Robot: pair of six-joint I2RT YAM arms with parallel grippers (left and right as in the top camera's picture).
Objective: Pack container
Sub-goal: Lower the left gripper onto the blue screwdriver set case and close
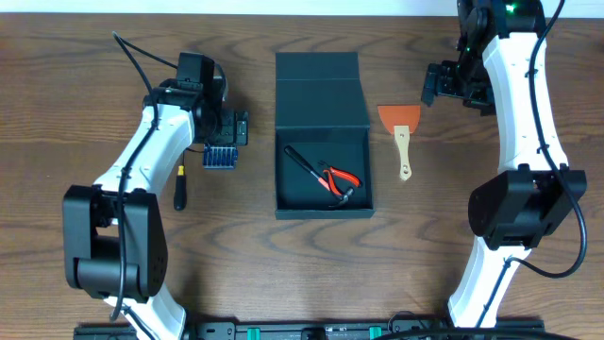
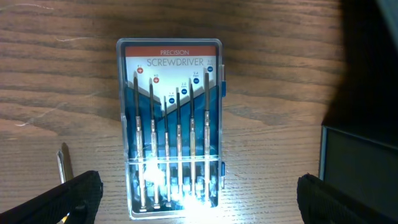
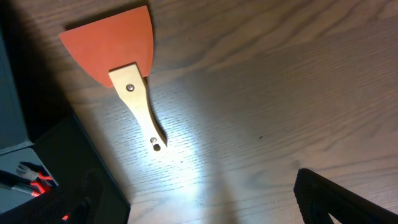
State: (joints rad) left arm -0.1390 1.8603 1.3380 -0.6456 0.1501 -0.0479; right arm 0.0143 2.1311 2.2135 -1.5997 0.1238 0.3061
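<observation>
Blue plastic screwdriver-set case lies under our left tool, long axis square to its wide-open, empty jaws; we see the dark matte cardboard container just rightward. Our right tool gapes empty too.

Open box mid-frame, tools on both sides

In the container the lower-left floor is bare; red-handled pliers take up its right half. A scraper lies just right of it, the gap seemingly narrow; a screwdriver case and a loose screwdriver lie left. The table along the lower frame holds a black rail and both arm bases.
</observation>
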